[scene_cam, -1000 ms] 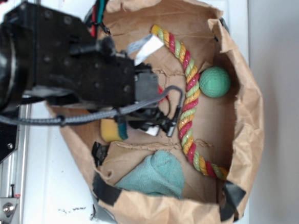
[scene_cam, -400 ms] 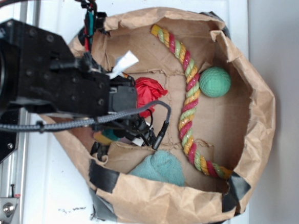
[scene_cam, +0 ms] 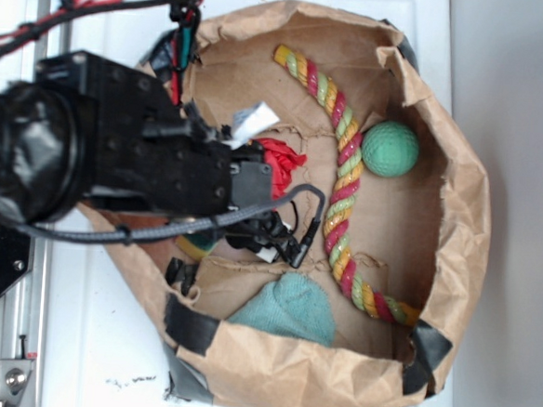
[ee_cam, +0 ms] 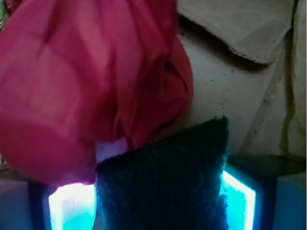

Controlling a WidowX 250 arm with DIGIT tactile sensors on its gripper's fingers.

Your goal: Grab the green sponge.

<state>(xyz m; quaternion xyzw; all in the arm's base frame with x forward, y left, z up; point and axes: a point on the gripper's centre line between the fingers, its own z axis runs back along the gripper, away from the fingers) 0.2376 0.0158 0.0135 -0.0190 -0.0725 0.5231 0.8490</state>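
Observation:
In the wrist view the dark green scouring face of the green sponge (ee_cam: 165,182) fills the gap between my gripper's (ee_cam: 160,203) two glowing cyan fingers (ee_cam: 72,211), touching both. The gripper is shut on it. In the exterior view my black arm covers most of the sponge, and only a yellow and green edge of the green sponge (scene_cam: 197,246) peeks out below the arm. The gripper (scene_cam: 268,233) is low inside the brown paper bag (scene_cam: 456,226).
A red cloth (scene_cam: 279,157) lies right against the sponge and fills the upper left of the wrist view (ee_cam: 86,81). Also in the bag are a striped rope (scene_cam: 342,199), a green ball (scene_cam: 390,148) and a teal cloth (scene_cam: 287,309). The bag's walls stand all around.
The arm has shifted within the bag's left side and uncovered the red cloth. The sponge, plainly seen a second ago, is now mostly hidden under the arm.

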